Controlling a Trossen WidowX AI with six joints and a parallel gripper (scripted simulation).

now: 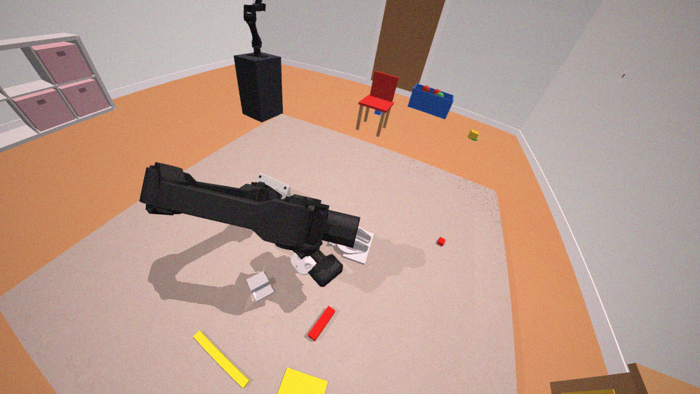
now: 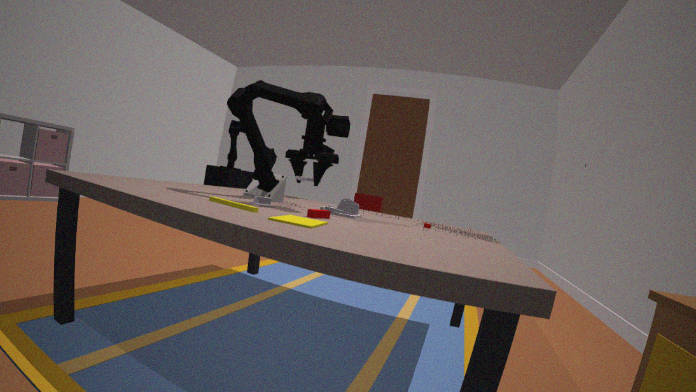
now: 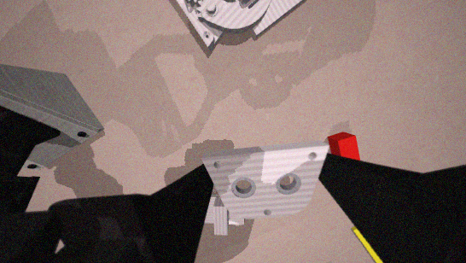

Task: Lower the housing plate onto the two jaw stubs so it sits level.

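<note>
The housing plate [image 1: 299,264] [image 2: 305,179] [image 3: 266,200] is light grey, with two large ringed holes and smaller holes near its edges. My gripper [image 2: 307,182] [image 3: 259,160] is shut on it, one finger at each side, and holds it well above the table. In the top view the arm hides part of the gripper. The white base assembly [image 1: 356,255] [image 2: 357,215] [image 3: 232,21] lies on the table, apart from the plate. It is cut off at the top of the wrist view. The two jaws are partly behind the arm in the top view, and their pins are not clear.
A ridged light block [image 1: 259,285] [image 2: 261,200] [image 3: 220,219] stands under the arm's side. A red bar [image 1: 321,323] [image 2: 318,213] [image 3: 345,147], a yellow bar [image 1: 220,358] [image 2: 233,204], a yellow square [image 1: 303,382] [image 2: 296,221] and a red cube [image 1: 441,241] [image 2: 427,225] lie on the table.
</note>
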